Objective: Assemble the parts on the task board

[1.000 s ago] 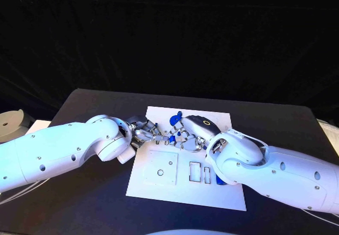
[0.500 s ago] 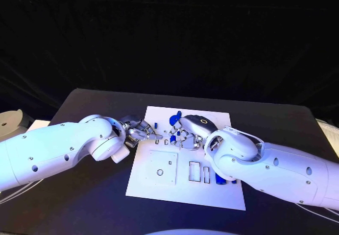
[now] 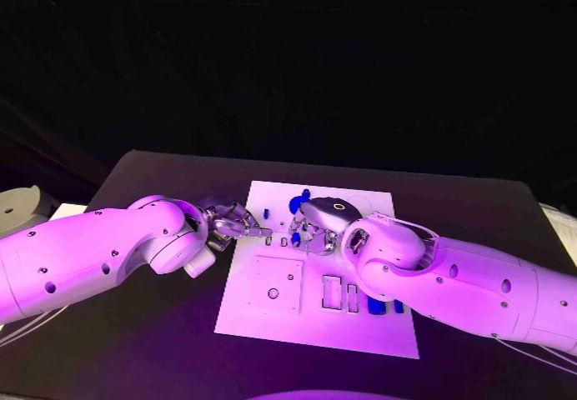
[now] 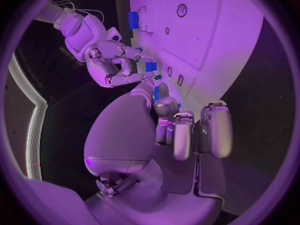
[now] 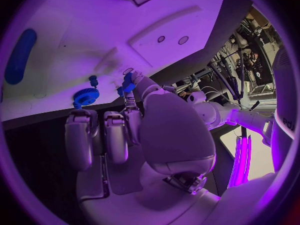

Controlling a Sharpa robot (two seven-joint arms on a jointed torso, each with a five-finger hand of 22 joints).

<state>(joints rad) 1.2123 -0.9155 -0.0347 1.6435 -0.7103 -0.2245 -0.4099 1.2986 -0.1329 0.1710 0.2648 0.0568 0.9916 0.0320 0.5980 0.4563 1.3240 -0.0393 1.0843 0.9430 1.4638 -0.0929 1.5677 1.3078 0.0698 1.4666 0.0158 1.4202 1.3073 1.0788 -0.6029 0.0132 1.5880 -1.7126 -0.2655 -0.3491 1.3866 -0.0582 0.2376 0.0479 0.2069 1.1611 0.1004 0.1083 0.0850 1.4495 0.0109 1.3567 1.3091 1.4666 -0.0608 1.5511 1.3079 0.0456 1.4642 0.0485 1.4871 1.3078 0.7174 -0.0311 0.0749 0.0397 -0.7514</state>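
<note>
Broadly, both arms meet over the middle of the white task board [image 3: 361, 333], which lies on the black table [image 3: 157, 179]. The board carries a raised square panel with holes on its left half and a row of rectangular slots beside it. The left hand [image 3: 236, 223] hovers at the board's left edge, fingers reaching toward the centre. In the left wrist view its fingertips seem to hold nothing. The right hand [image 3: 315, 223] comes in from the other side and pinches a small blue part [image 5: 127, 83] between its fingertips, just above the board.

A blue gear [image 5: 84, 96] lies loose on the board near the right hand. A longer blue piece [image 5: 20, 55] rests well apart from it. Two more blue pieces [image 3: 385, 306] sit at the near right by the slots.

Judging by this, the step in hand is seating the pinched part into a small slot between the two hands. It likely goes best with the part held square to the slot and lowered slowly. The left hand should steady without crowding, since the fingertips of both hands are very close together.
</note>
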